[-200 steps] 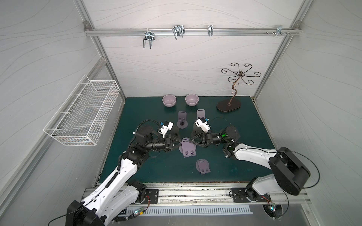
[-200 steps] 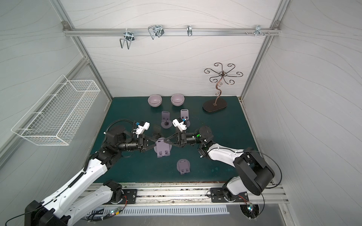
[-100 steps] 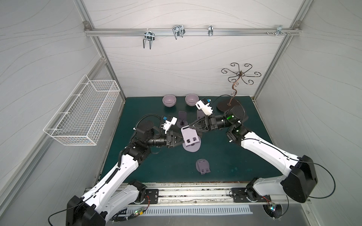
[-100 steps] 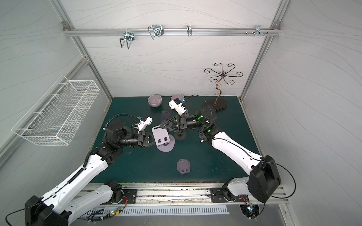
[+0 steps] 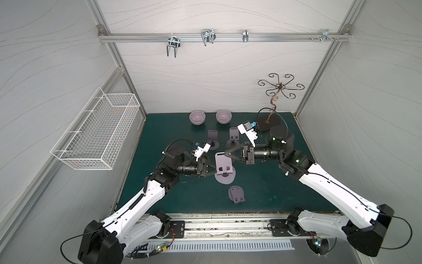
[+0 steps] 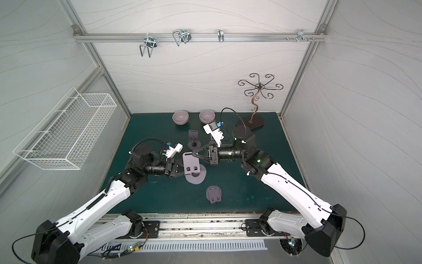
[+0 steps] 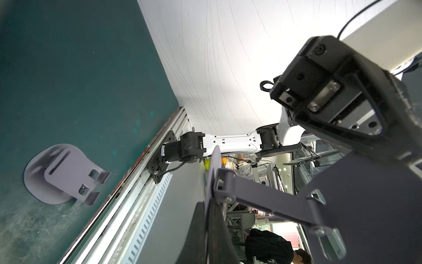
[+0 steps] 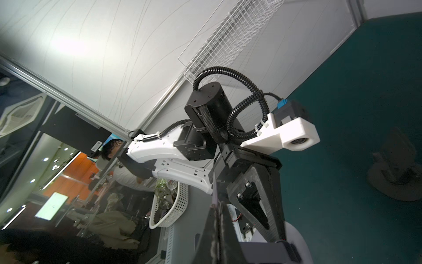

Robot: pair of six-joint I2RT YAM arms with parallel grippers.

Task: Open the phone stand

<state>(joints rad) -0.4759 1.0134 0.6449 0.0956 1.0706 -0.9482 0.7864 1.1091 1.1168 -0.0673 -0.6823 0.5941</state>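
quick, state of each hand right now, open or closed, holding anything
left hand: closed, holding the phone stand by its round base
right hand: closed, holding the same phone stand by the top edge of its back plate

Bright even light, warped wrist views

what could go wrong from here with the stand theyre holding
1. The left end effector and right end effector each pinch only a thin edge of the phone stand; pulling the hinge could slip one grip.
2. An upright stand sits close behind the right arm; a swing might topple it.
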